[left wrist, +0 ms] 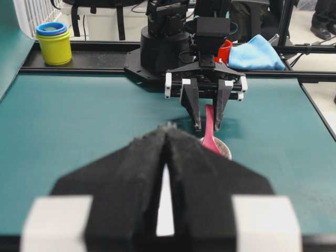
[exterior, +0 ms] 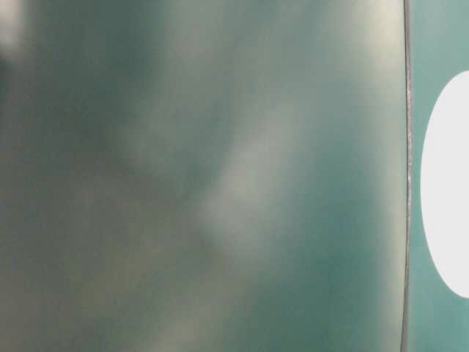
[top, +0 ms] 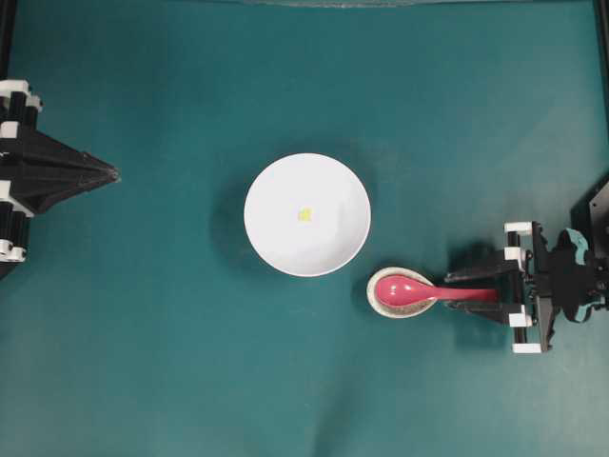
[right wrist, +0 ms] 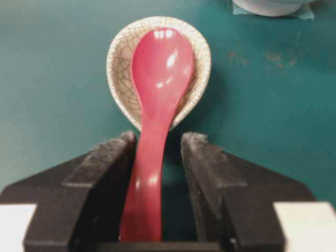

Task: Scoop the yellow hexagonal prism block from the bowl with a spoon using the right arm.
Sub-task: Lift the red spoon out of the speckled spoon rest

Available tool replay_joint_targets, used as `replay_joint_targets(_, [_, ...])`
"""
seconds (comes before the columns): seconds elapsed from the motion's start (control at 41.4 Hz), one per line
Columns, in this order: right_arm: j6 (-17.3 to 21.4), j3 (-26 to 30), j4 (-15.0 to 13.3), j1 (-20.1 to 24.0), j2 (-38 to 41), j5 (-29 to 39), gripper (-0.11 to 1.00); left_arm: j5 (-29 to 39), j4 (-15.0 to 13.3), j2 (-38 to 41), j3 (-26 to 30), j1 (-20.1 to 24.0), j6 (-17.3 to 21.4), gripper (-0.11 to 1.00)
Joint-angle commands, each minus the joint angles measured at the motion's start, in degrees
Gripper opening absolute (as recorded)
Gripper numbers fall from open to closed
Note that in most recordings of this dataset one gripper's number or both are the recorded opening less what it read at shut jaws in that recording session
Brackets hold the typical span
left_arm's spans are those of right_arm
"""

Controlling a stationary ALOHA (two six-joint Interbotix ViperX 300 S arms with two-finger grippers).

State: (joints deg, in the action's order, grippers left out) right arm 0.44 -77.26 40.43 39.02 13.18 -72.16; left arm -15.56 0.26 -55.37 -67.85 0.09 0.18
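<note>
The yellow hexagonal prism block [top: 304, 215] lies near the middle of the white bowl [top: 285, 190], whose edge also shows as the bowl [exterior: 451, 183]. To the bowl's lower right, the magenta spoon [top: 409, 289] rests with its scoop in a small speckled dish [top: 373, 297]. My right gripper [top: 449, 290] straddles the spoon's handle. In the right wrist view the spoon [right wrist: 160, 68] has its handle between the right gripper [right wrist: 157, 139] fingers; the left finger touches it and a gap remains at the right finger, so it is open. My left gripper [left wrist: 167, 131] is shut and empty, far left of the bowl.
The crackle-glazed dish [right wrist: 118, 68] sits under the spoon scoop. Beyond the table's far edge stand stacked yellow and blue cups [left wrist: 54, 43], a blue cloth [left wrist: 254, 53] and a red object [left wrist: 224, 51]. The table-level view is mostly blurred.
</note>
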Motion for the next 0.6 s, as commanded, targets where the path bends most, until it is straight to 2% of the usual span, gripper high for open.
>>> replay_joint_targets(0.0, [-0.18, 0.18, 0.18, 0.26, -0.62, -0.26, 0.44, -0.62, 0.18, 0.26, 1.58, -0.09, 0.09, 0.0])
replay_joint_targets(0.338, [-1.32, 0.35, 0.18, 0.26, -0.62, -0.18, 0.42, -0.53, 0.18, 0.26, 1.49, -0.09, 0.0, 0.0])
replay_joint_targets(0.579, [-1.49, 0.44, 0.18, 0.26, -0.62, 0.09, 0.24, -0.35, 0.18, 0.26, 1.49, -0.09, 0.09, 0.0])
